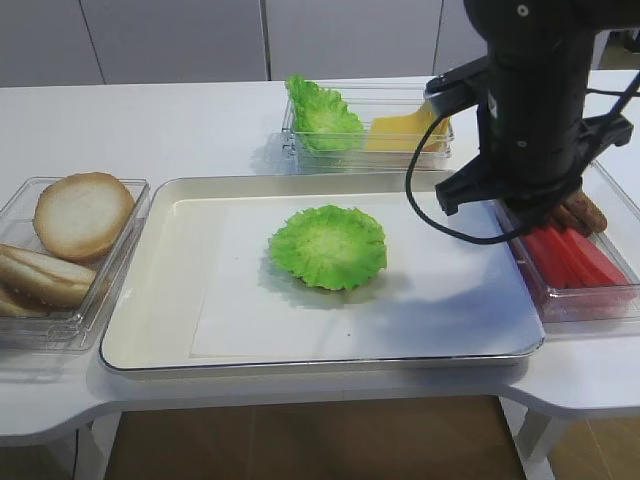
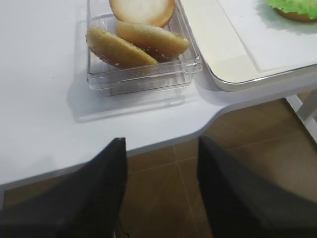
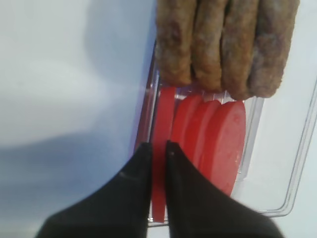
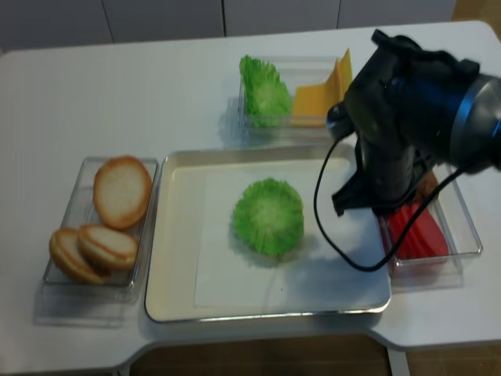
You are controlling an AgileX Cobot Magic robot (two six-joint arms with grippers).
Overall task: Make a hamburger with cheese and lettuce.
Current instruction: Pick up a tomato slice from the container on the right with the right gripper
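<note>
The lettuce (image 1: pixel 328 247) lay flat at the centre of the tray (image 1: pixel 150 330). A clear box (image 1: pixel 300 148) behind the tray held a bunchy leaf (image 1: pixel 322 115) and the cheese (image 1: pixel 402 131). The box (image 2: pixel 143 79) left of the tray held bun halves (image 2: pixel 133 42). The right-hand box (image 3: pixel 297 163) held patties (image 3: pixel 223 44) and upright tomato slices (image 3: pixel 223 141). The right gripper (image 3: pixel 158 151) was closed on the outermost tomato slice (image 3: pixel 162 119). The left gripper (image 2: pixel 161 163) stood half open below the table edge (image 2: pixel 163 136), holding nothing.
</note>
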